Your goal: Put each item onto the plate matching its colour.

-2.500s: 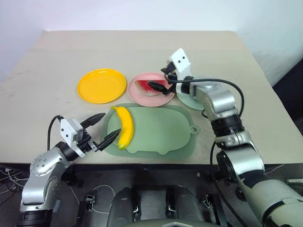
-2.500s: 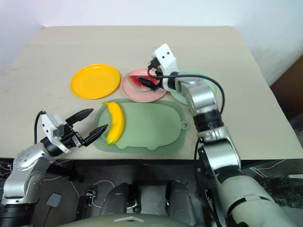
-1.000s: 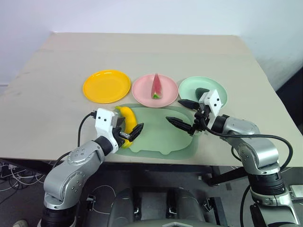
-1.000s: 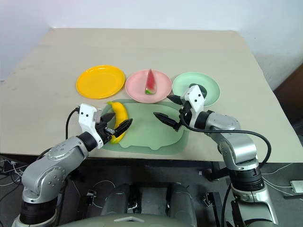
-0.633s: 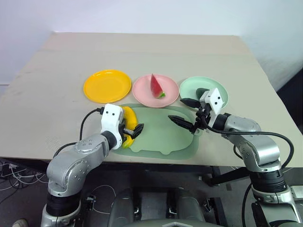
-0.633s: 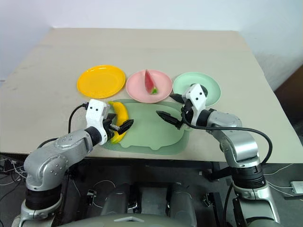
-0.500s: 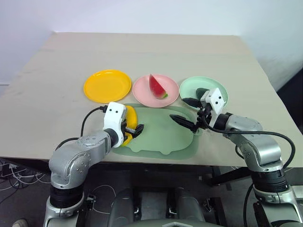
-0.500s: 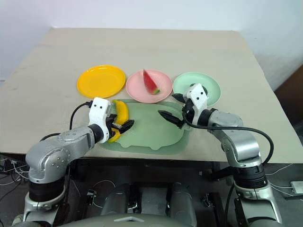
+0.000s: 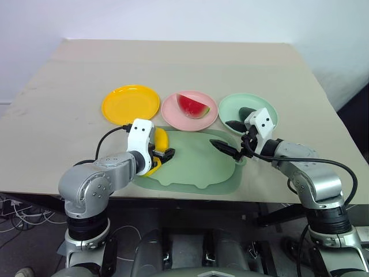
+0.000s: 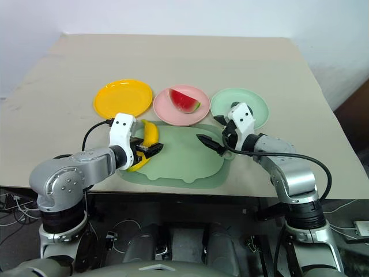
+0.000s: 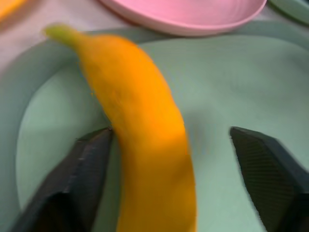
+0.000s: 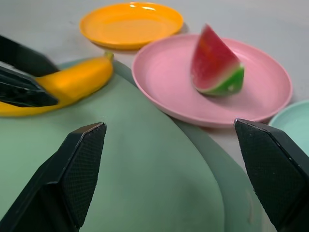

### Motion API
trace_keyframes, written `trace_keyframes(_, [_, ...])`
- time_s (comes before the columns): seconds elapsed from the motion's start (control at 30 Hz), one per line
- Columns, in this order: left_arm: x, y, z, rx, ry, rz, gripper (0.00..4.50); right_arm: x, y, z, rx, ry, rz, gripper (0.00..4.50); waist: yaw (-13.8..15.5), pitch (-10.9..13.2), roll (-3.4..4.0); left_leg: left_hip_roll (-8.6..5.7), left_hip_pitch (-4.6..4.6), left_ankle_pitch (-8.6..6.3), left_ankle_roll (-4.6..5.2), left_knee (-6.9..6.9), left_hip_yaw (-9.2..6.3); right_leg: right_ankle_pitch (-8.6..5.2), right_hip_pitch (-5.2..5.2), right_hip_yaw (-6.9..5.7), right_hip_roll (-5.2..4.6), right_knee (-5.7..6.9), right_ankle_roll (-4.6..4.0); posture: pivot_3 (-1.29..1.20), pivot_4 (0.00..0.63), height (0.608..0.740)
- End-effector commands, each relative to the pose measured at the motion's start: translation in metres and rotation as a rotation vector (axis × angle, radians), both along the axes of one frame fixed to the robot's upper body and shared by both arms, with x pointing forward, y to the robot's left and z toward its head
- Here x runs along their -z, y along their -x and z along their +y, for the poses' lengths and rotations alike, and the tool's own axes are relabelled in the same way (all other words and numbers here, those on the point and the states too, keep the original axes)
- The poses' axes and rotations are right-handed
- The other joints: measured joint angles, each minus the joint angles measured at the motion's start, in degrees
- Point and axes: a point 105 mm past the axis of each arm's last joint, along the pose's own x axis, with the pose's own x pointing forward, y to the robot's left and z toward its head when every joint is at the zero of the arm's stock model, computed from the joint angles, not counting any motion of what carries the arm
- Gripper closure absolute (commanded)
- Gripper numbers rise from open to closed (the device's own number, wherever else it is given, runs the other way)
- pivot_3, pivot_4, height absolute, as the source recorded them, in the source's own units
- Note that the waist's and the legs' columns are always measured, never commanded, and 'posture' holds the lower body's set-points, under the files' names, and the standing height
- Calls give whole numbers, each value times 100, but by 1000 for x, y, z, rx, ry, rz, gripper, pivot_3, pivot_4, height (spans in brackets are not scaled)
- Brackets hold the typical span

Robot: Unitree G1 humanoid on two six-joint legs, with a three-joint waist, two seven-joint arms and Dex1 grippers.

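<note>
Head cameras look down over the table (image 9: pixel 190 63); wrist cameras sit close above the mat (image 12: pixel 145 193)

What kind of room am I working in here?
Probably a lab or test bench, not a kitchen: a plain beige table against a bare wall, loose cables on the floor beneath, and toy food such as a watermelon slice on a plastic plate.
</note>
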Motion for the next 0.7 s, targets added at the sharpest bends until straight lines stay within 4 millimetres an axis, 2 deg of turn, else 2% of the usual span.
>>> trace_keyframes(0.03, [-3,-2,6,-33,-6,9,1910,-10,-1,0,0,3,-36,0,-2,0,0,0,0,0,0,0,0,0,0,0,0,0,0,0,150,695])
trace_keyframes(0.13, [-2,-2,6,-32,-5,15,2851,-10,-2,-1,5,7,-35,0,-2,0,0,0,0,0,0,0,0,0,0,0,0,0,0,0,150,695])
trace_keyframes(0.27, [-5,-4,10,-42,-22,-7,2906,-10,-2,-2,7,0,-34,0,-3,0,0,0,0,0,0,0,0,0,0,0,0,0,0,0,150,695])
trace_keyframes(0.37, [-24,-8,6,-16,32,-117,2906,-11,-2,-2,8,-3,-37,0,-3,0,0,0,0,0,0,0,0,0,0,0,0,0,0,0,150,695])
trace_keyframes(0.53, [-57,-16,1,19,23,-366,2906,-12,-3,1,3,-13,-40,0,-2,0,0,1,0,0,0,0,1,0,-2,0,0,0,0,0,150,695])
trace_keyframes(0.6, [-70,-21,5,-15,45,-448,2906,-13,-3,2,0,-14,-43,0,-2,0,0,0,-1,0,0,0,1,0,-1,0,-1,-1,0,0,150,695])
trace_keyframes(0.7, [-69,-32,28,-112,4,-481,2906,-13,-6,4,1,-16,-46,0,-6,0,0,0,-1,0,0,-1,1,0,-2,0,0,-1,-1,0,150,695])
